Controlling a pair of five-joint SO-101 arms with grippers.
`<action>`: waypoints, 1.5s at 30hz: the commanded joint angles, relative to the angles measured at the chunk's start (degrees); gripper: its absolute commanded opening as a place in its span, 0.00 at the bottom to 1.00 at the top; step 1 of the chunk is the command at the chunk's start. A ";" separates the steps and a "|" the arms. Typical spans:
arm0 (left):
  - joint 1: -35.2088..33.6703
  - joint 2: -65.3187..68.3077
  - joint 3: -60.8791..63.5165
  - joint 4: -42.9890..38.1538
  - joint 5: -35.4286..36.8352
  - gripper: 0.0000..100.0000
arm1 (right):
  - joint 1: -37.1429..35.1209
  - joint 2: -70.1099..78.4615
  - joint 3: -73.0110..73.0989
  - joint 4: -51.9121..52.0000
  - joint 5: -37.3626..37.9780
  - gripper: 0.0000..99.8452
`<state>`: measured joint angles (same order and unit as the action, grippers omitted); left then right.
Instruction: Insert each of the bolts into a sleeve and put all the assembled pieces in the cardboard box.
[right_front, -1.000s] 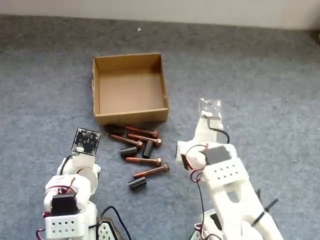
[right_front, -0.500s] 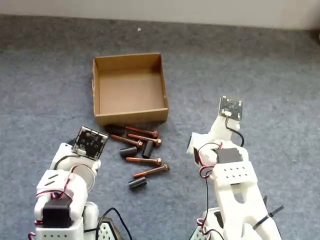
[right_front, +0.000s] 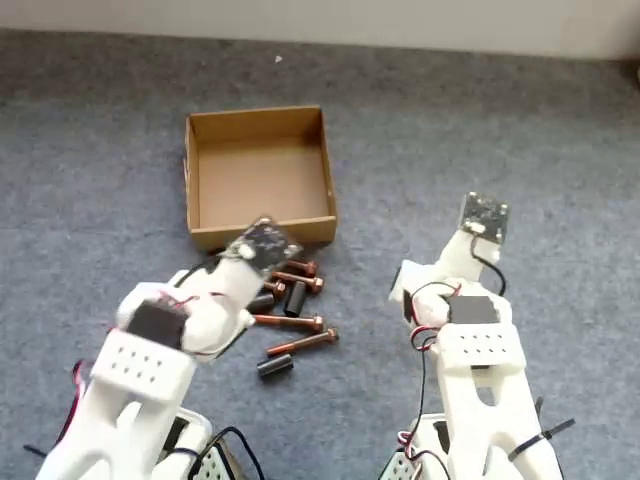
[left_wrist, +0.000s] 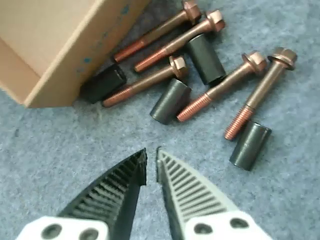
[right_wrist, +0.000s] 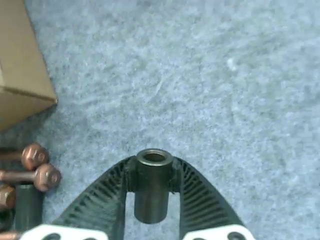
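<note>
Five bolts (left_wrist: 150, 80), four loose sleeves (left_wrist: 170, 100), one cardboard box (left_wrist: 65, 50), right gripper (right_wrist: 152, 169) pinching fifth sleeve (right_wrist: 151, 197), left gripper (left_wrist: 151, 159) slightly open

Left arm (right_front: 140, 365) & right arm (right_front: 482, 352) were white plastic w/ black servo blocks (right_front: 472, 310), red/black cables (right_front: 421, 340), hole rows on housings, dark circuit boards (right_front: 484, 214) at wrists, left gripper (left_wrist: 151, 161) w/ black ribbed fingers (left_wrist: 117, 192), poss. zip tie (right_front: 545, 432) near right base.

No legible writing in my views.
Faint blue marks on the cardboard box (left_wrist: 92, 57) wall, eleven o'clock on the table, too blurred to read.
</note>
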<state>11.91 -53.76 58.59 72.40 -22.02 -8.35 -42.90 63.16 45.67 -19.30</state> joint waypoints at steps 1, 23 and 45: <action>6.11 11.12 -6.99 -2.11 -0.62 0.16 | 4.62 -2.15 -0.57 -2.15 0.62 0.01; 25.19 45.14 -15.25 -17.32 -0.62 0.15 | 14.11 -2.51 -1.10 -2.86 0.70 0.01; 28.26 49.36 -15.16 -24.26 2.37 0.01 | 14.11 -2.59 -1.10 -2.86 0.70 0.01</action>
<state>39.43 -3.30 45.85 50.77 -22.20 5.19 -43.52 63.16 44.00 -19.21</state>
